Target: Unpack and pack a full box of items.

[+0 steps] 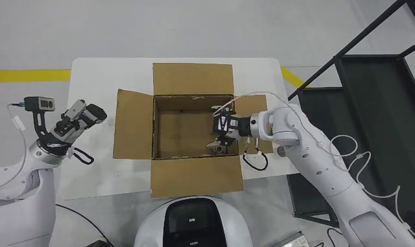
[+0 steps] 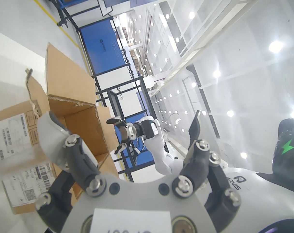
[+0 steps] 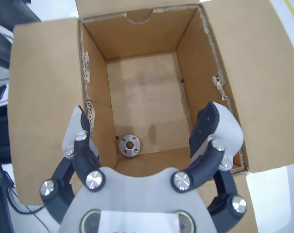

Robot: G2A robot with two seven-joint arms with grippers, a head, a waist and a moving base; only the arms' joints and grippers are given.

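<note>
An open cardboard box (image 1: 192, 124) stands mid-table with all flaps folded out. On its floor (image 3: 147, 98), in a corner, lies a round metal flange (image 3: 130, 145) with a centre hole. A tiny black screw (image 3: 117, 137) sits beside it, and another (image 3: 182, 81) by a side wall. My right gripper (image 3: 144, 127) hangs open over the box's right side (image 1: 219, 127), above the flange, holding nothing. My left gripper (image 1: 91, 113) is off the box's left flap, over the table, tilted upward. It is open (image 2: 122, 129) and empty.
The white table (image 1: 104, 78) has bare surface left of and behind the box. A dark metal rack (image 1: 363, 98) stands close to the table's right edge. A cable (image 1: 256, 161) loop hangs from my right wrist by the box's right flap. The box's outer wall carries shipping labels (image 2: 11, 134).
</note>
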